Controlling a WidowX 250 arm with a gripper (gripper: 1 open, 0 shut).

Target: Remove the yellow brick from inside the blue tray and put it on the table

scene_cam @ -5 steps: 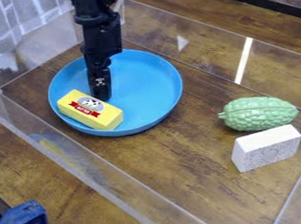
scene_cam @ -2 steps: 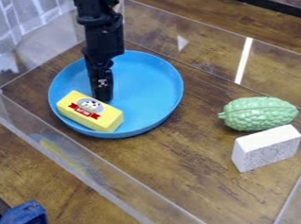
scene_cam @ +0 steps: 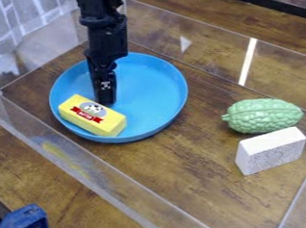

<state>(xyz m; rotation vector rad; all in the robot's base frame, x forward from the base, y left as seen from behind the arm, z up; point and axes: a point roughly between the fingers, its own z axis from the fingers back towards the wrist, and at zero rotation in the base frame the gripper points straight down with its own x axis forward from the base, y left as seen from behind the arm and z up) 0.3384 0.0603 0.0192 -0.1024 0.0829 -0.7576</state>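
Observation:
The yellow brick [scene_cam: 91, 113], with a red-and-white label on top, lies inside the blue tray [scene_cam: 161, 87] near its front-left rim. The tray rests on the table [scene_cam: 146, 174], dark wood planks under a glossy clear sheet. My black gripper [scene_cam: 105, 90] comes straight down into the tray, just behind the brick and right against it. It looks closed, and nothing shows between its fingers. The arm hides part of the tray's back rim.
A green bumpy fruit-like object [scene_cam: 263, 114] sits at the right, with a white-grey block [scene_cam: 270, 149] just in front of it. A blue object [scene_cam: 20, 227] lies at the bottom-left corner. The clear sheet's raised edge runs along the left.

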